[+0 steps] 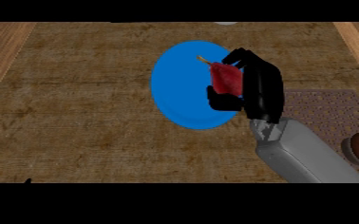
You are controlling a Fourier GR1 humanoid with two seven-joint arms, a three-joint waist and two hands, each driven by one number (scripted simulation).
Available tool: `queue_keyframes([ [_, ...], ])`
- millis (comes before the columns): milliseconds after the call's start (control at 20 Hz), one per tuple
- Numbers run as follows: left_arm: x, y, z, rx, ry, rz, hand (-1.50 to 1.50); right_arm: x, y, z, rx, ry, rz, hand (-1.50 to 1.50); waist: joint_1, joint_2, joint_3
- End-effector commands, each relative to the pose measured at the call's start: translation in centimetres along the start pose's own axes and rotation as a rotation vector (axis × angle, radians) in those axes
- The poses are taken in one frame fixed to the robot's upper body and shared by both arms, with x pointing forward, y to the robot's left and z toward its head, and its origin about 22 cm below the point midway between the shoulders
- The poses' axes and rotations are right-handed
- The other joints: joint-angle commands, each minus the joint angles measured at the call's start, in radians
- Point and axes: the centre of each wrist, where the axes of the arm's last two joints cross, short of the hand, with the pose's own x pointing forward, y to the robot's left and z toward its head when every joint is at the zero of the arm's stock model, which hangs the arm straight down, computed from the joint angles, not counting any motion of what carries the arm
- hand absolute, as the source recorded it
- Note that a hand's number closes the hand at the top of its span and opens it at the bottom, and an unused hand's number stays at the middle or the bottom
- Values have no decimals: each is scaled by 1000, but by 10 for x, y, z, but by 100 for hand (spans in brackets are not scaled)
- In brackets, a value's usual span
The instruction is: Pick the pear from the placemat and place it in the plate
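Note:
A blue plate [181, 88] lies on the brown counter near the middle of the head view. My right hand [261, 90] is over the plate's right edge, fingers and thumb curled round a red pear [227, 78] with a thin yellow stem pointing up left. The pear hangs above the plate's right part; whether it touches the plate cannot be told. A dark patterned placemat [319, 105] lies at the right, partly under my grey forearm. Only a black tip of my left hand shows, at the bottom left edge.
A dark brown object [351, 147] peeks in at the right edge on the placemat. Light wooden strips border the counter at far left [14, 40] and far right. A pale object [226, 23] shows at the top edge.

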Motion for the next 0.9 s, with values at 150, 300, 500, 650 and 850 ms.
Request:
queue_keyframes([
  [150,99,-32,-57,-57,-452,142,0,7,32,-11,-4,165,-61,-150,-31,7,-9],
  [300,96,-33,-57,-46,-458,144,0,19,38,-15,-11,199,-116,-150,-25,1,-9],
  [500,94,-27,-57,-50,-446,146,0,26,29,-26,-107,193,-263,-150,-47,-2,-6],
  [650,90,-30,-53,-38,-430,156,0,24,28,-28,-180,210,-352,-150,-59,-4,-4],
  [850,84,-30,-51,-27,-419,175,0,28,17,-26,-230,235,-531,-150,-80,-11,-2],
])
